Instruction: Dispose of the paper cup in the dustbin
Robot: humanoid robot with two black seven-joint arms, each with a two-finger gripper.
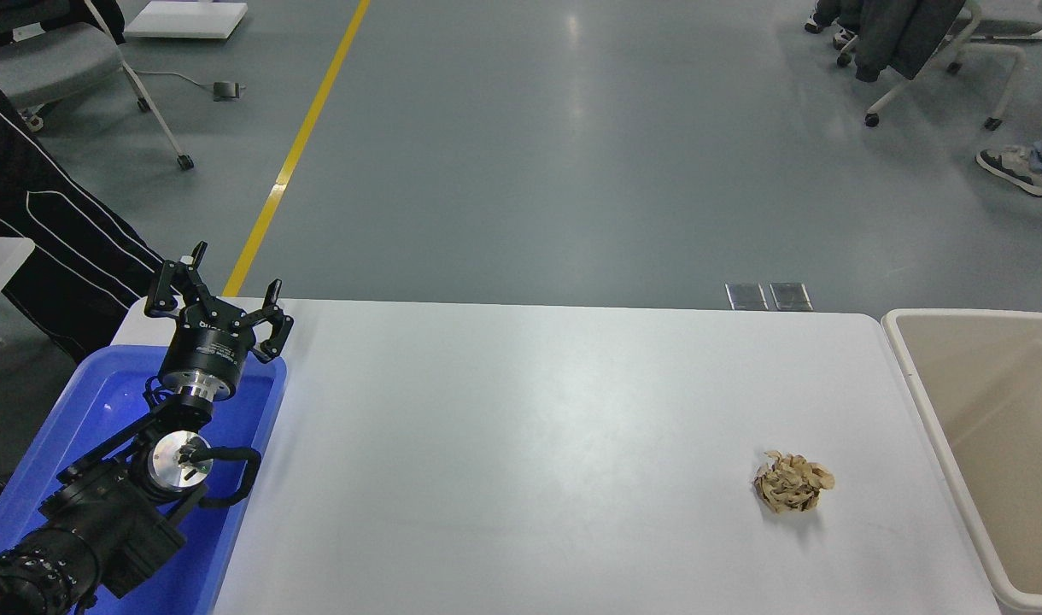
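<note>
Paper cup: nowhere in view, location unconfirmed. Dustbin [914, 376]: 3 o'clock edge, visible interior bare. Tan paper wad [793, 483]: 4 o'clock, risks being mistaken for cup. Left gripper [218, 295]: 9 o'clock, splayed, empty, above blue tub [77, 410]. Right gripper: unseen.

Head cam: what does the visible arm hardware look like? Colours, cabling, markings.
Only the left arm shows. The left gripper is matte black with thin linkage fingers on a black cylindrical body bearing small white print, too small to read. Below it come a silver metal wrist ring, a shiny silver joint disc and a looped black cable. The arm segments are black. No right arm in frame.
</note>
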